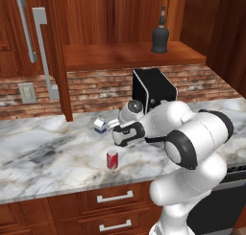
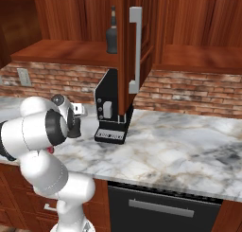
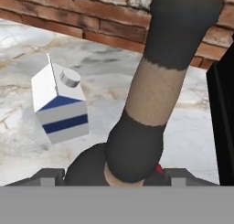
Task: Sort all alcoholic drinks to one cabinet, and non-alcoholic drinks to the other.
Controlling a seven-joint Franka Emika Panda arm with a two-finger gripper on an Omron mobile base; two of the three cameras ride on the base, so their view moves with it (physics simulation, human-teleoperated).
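Two-finger gripper (image 3: 114, 175) straddles the shoulder of a dark, near-black bell-shaped bottle (image 3: 155, 81). Jaws part-way in on either side; cannot tell if they are clamped on it. The bottle lies dead ahead of the hand, its long neck running up the hand view, light band midway. White-and-blue gable-top milk carton (image 3: 61, 111) stands apart to the left, on the marble counter (image 3: 105, 77). The left base view adds the small red soda can (image 1: 112, 159) near the counter edge and the second dark bottle (image 1: 160, 35) on the open reddish-brown cabinet's shelf (image 1: 110, 56).

Dark bottle (image 1: 160, 36) upright on cabinet shelf (image 1: 125, 56) — milk carton (image 1: 100, 125), red can (image 1: 112, 159) on counter.
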